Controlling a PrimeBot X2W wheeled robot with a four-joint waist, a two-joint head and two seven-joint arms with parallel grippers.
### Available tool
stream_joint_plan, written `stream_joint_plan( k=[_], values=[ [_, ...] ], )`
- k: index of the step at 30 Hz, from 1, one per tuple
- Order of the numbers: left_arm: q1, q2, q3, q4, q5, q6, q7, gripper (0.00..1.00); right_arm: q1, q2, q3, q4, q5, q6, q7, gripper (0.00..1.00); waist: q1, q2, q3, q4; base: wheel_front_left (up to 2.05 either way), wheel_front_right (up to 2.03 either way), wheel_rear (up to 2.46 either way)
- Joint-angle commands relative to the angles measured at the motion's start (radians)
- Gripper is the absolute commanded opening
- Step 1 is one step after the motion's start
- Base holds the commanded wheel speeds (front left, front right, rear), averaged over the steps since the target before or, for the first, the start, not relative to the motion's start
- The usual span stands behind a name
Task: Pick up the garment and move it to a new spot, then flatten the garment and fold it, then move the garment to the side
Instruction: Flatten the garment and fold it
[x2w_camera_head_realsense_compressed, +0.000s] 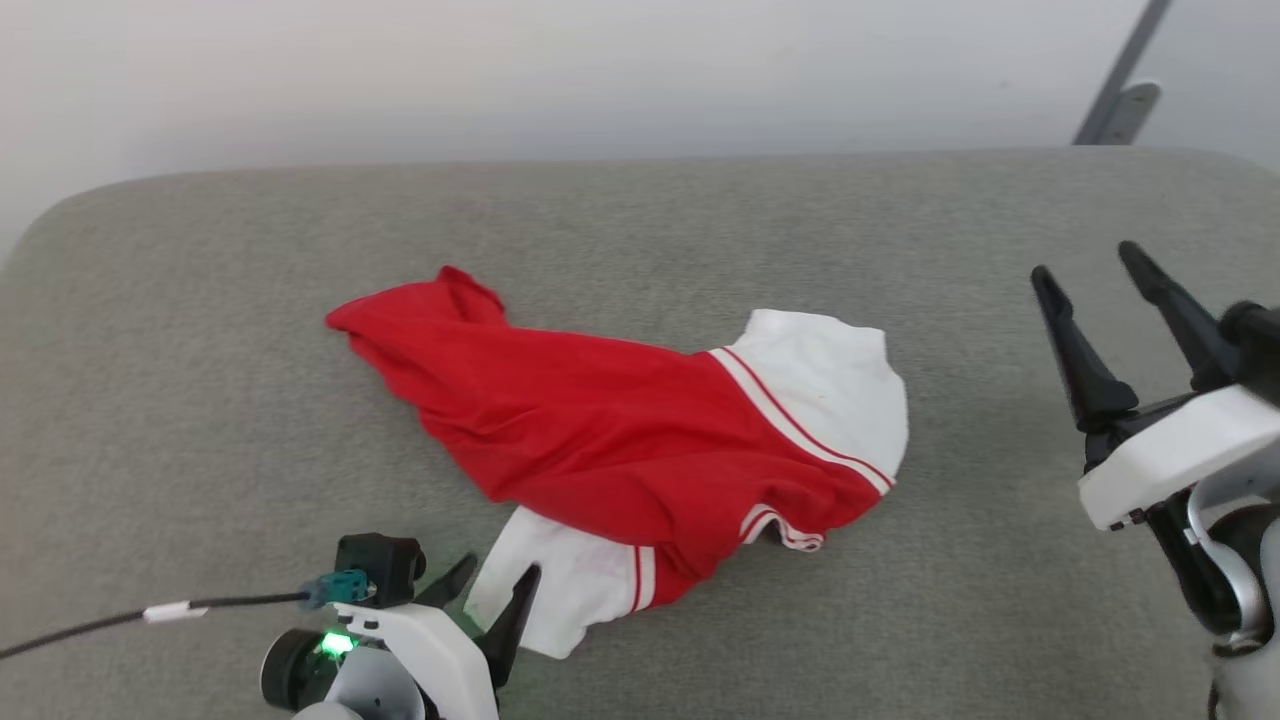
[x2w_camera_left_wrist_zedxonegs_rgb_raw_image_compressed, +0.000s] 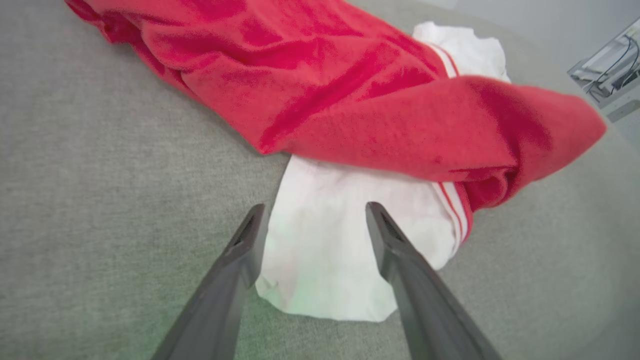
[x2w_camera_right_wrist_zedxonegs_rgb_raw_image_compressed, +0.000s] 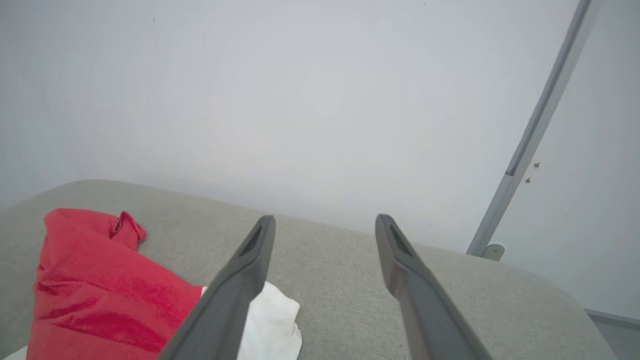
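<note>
The garment (x2w_camera_head_realsense_compressed: 620, 440) is lying crumpled near the middle of the grey cushion (x2w_camera_head_realsense_compressed: 200, 350), a little toward its front edge. Its red body is stretching in a diagonal from the back left toward the front right. One white sleeve (x2w_camera_head_realsense_compressed: 840, 390) with red and white stripes is spreading out at the garment's right end. The other white sleeve (x2w_camera_head_realsense_compressed: 560, 590) is poking out from under the red cloth at the front edge.

The left gripper (x2w_camera_head_realsense_compressed: 502, 568) is hanging at that front sleeve with its jaws standing open. In the left wrist view the white cloth is showing between the two fingers, though I cannot tell whether they are touching it.

The right gripper (x2w_camera_head_realsense_compressed: 1084, 258) is hovering near the cushion's right edge, well apart from the garment, its jaws spread wide and gripping nothing.

A pale wall (x2w_camera_head_realsense_compressed: 600, 70) is rising behind the back edge, with a grey metal bar (x2w_camera_head_realsense_compressed: 1120, 90) leaning against it by the back right corner.
</note>
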Motion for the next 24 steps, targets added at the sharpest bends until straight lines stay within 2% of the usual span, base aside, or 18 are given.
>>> stream_joint_plan(
  k=[1,7,13,17,19,20,21,22,24],
  values=[
    [-0.010,0.014,-0.007,0.005,-0.006,0.017,0.049,1.00,0.027,0.031,-0.021,-0.032,-0.030,0.000,-0.028,1.00,0.0000,-0.0001,-0.003,-0.030,0.00,0.00,0.00],
    [-0.019,0.042,-0.025,0.003,0.013,0.098,0.208,1.00,0.112,0.130,-0.089,-0.105,-0.105,0.000,-0.094,1.00,0.0000,-0.0001,0.005,-0.074,0.00,0.00,0.00],
    [-0.033,0.076,-0.033,0.010,0.068,0.194,0.291,1.00,0.168,0.187,-0.126,-0.122,-0.128,0.000,-0.114,1.00,0.0000,-0.0001,0.025,-0.101,0.00,0.00,0.00],
    [-0.035,0.078,-0.042,0.018,0.067,0.216,0.351,1.00,0.179,0.197,-0.142,-0.119,-0.119,0.000,-0.124,1.00,0.0000,-0.0001,0.033,-0.106,0.00,0.00,0.00],
    [-0.032,0.079,-0.059,0.025,0.062,0.212,0.404,1.00,0.185,0.196,-0.144,-0.123,-0.115,0.000,-0.128,1.00,0.0000,-0.0001,0.038,-0.108,0.00,0.00,0.00],
    [-0.028,0.073,-0.066,0.027,0.050,0.210,0.431,0.87,0.188,0.197,-0.151,-0.126,-0.114,0.000,-0.134,1.00,0.0000,-0.0001,0.040,-0.108,0.00,0.00,0.00],
    [-0.027,0.069,-0.077,0.026,0.043,0.199,0.454,0.32,0.190,0.198,-0.153,-0.127,-0.113,0.000,-0.134,1.00,0.0000,-0.0001,0.042,-0.107,0.00,0.00,0.00],
    [-0.026,0.068,-0.083,0.023,0.034,0.191,0.472,0.00,0.192,0.198,-0.155,-0.127,-0.112,0.000,-0.138,1.00,0.0000,-0.0001,0.044,-0.106,0.00,0.00,0.00],
    [-0.036,0.071,-0.091,0.010,0.034,0.181,0.490,0.00,0.190,0.203,-0.164,-0.130,-0.109,0.000,-0.145,1.00,0.0000,-0.0001,0.048,-0.104,0.00,0.00,0.00]
  ],
)
